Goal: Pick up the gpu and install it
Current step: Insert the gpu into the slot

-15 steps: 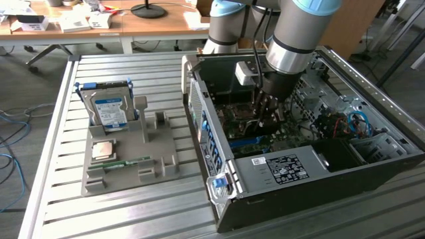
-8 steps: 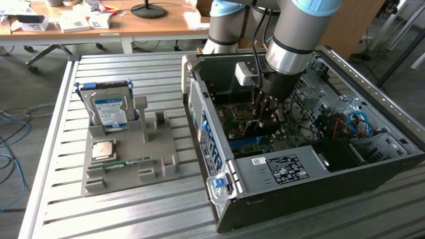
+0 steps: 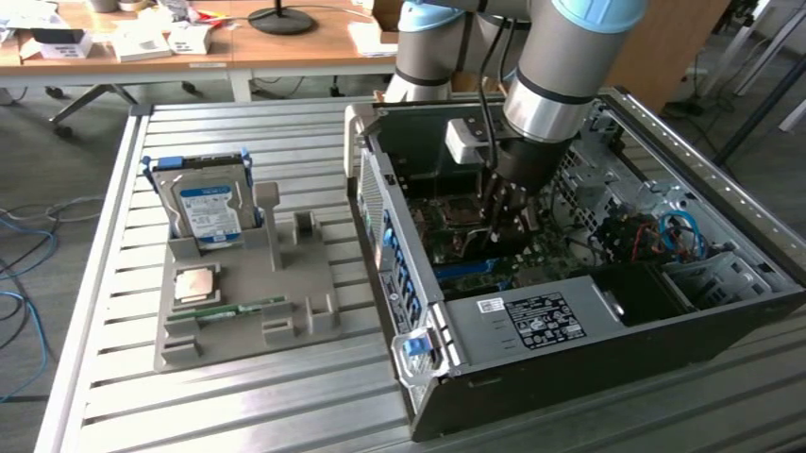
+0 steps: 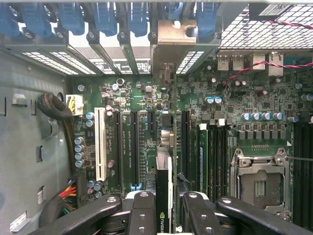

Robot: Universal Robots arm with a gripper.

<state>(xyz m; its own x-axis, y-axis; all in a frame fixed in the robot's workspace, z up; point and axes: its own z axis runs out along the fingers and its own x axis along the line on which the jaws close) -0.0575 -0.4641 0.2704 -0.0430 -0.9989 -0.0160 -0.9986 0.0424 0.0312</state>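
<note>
My gripper (image 4: 168,215) is shut on the gpu (image 4: 164,186), which I see edge-on between the two black fingers (image 4: 142,210). The thin card stands upright over the green motherboard (image 4: 244,98), in line with the black expansion slots (image 4: 134,147). Its silver bracket (image 4: 176,36) reaches the case's rear slot openings under the blue clips. Whether the card's edge sits in a slot I cannot tell. In the exterior view the gripper (image 3: 508,226) is down inside the open computer case (image 3: 529,321), above the board.
A grey holder (image 3: 245,311) on the slatted table to the exterior view's left carries a silver hard drive with a blue label (image 3: 208,203), a square chip (image 3: 199,283) and a green memory stick (image 3: 226,311). Cables (image 3: 674,236) and a drive cage crowd the case's right side.
</note>
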